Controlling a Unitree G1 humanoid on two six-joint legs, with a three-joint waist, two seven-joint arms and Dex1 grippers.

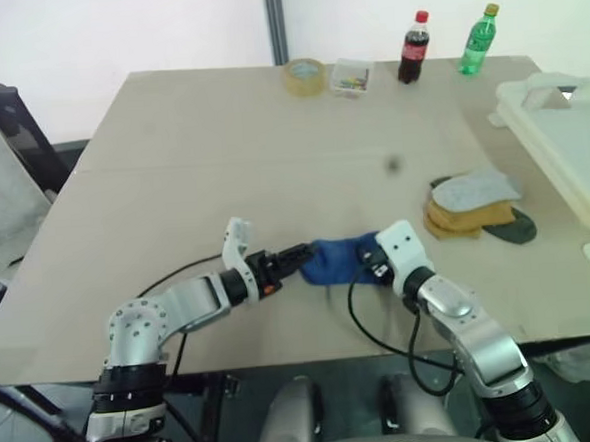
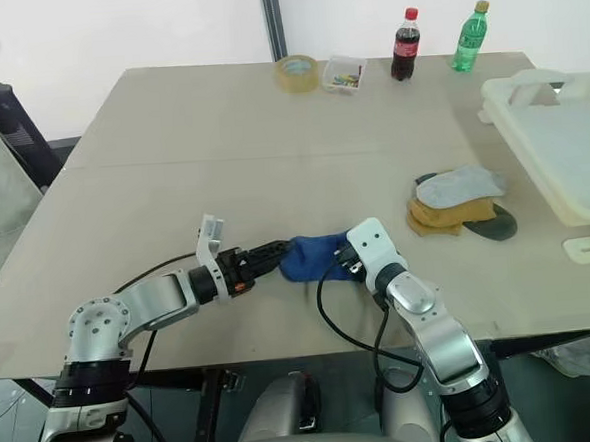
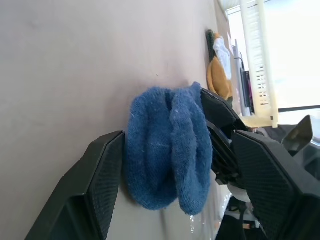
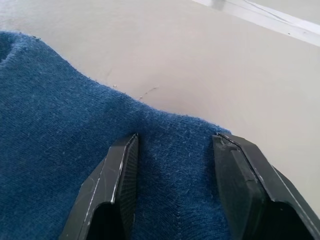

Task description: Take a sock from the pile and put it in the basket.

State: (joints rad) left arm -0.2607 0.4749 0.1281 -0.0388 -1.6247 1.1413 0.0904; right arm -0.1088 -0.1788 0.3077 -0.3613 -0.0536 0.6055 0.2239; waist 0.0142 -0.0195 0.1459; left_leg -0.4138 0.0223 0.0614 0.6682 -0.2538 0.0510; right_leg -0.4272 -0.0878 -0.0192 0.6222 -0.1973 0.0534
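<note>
A blue sock [image 1: 335,260] lies bunched up near the front edge of the table [image 1: 221,155], between the two grippers. Its long way runs across the table from left to right. The right gripper [image 4: 172,150] has its two black fingers pressed on a fold of the sock, about half way open, so it does not have hold of it. The left gripper [image 3: 175,165] points at the sock's other end. Its fingers are spread wide, one on each side of the sock, and I cannot tell if they squeeze it.

The rest of the pile [image 1: 474,205] sits well apart, to the right and farther back. A grey sock lies on top of a yellow one, with a dark green one under them. Just beyond the pile, at the right edge of the table, is the cream basket [image 1: 561,145], partly cut off.

Along the far edge stand a roll of tape [image 1: 304,76], a small clear box [image 1: 350,77], a cola bottle [image 1: 413,47] with a red label and a green bottle [image 1: 477,41]. The writing on the labels is too small to read.

The middle and left of the table are bare, so there is lots of room there.
</note>
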